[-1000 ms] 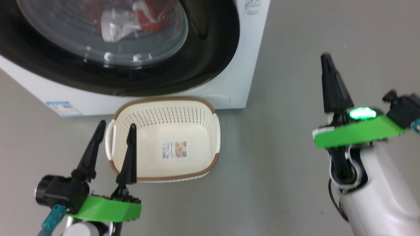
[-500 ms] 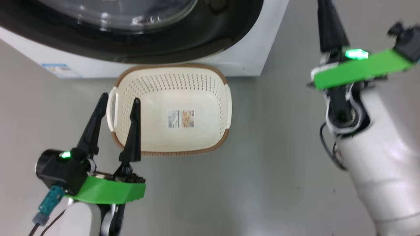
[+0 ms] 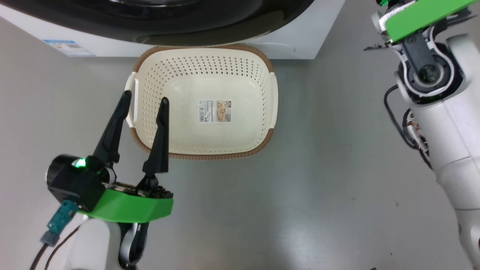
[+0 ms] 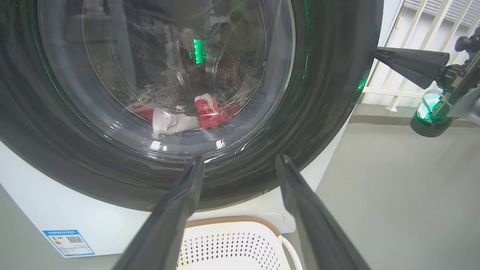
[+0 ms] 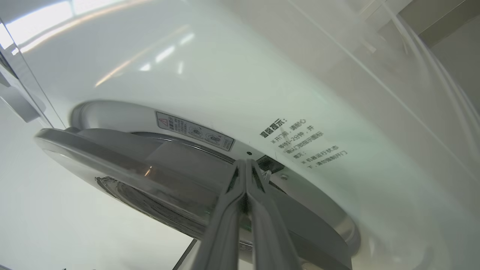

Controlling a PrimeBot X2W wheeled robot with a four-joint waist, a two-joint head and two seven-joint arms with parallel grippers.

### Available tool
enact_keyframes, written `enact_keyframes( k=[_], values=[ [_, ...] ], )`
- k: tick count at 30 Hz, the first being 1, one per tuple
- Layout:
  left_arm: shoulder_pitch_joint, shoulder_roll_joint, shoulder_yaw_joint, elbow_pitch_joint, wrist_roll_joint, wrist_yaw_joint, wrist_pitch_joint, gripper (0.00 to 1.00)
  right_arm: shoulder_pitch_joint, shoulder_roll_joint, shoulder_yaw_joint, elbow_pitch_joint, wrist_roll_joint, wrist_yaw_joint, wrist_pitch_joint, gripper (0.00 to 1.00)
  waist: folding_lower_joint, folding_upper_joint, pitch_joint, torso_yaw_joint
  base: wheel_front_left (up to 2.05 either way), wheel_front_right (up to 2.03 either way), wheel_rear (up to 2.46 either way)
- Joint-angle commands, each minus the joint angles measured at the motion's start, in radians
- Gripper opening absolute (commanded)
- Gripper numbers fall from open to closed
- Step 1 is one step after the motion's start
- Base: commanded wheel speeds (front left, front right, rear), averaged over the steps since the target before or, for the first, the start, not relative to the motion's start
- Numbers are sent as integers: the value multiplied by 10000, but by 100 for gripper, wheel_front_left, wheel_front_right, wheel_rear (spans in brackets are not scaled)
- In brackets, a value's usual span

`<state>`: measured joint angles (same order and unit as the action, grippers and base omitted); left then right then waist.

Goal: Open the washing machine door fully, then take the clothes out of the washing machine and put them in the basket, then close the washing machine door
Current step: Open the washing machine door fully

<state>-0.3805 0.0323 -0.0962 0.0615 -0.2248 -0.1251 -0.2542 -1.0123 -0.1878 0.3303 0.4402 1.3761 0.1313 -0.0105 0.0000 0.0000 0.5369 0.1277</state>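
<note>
The white washing machine spans the top of the head view, with the black rim of the washing machine door above the basket. Red and white clothes lie in the drum behind the door's glass. The cream basket stands empty on the floor against the machine. My left gripper is open over the basket's left handle, nothing between its fingers. My right gripper is shut, its tip at the narrow gap between the door's right edge and the machine's front, by the latch; from the left wrist it points at the rim.
Grey floor lies open to the right of and in front of the basket. My right forearm runs down the right side. A blue label marks the machine's lower left corner. White railing stands behind, right of the machine.
The head camera has tilted down, so the machine and basket slid up the picture. My right gripper moved forward to the door's edge, its fingers passing the top edge. The left gripper stayed open.
</note>
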Motion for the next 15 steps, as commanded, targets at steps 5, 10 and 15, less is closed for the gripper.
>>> enact_keyframes(
  k=[5,10,15],
  values=[
    [-280,179,122,-215,-290,-55,-76,100,-561,-169,231,-92,745,-6,963,0,0,0,210,174,0,0,0],
    [-407,179,27,-228,-327,-55,-76,100,-1097,-405,232,54,1381,-6,1889,0,0,0,384,223,0,0,0],
    [-508,179,-165,-183,-316,-55,-76,100,-1635,-606,429,506,1654,-6,2849,0,0,0,568,261,0,0,0]
  ],
)
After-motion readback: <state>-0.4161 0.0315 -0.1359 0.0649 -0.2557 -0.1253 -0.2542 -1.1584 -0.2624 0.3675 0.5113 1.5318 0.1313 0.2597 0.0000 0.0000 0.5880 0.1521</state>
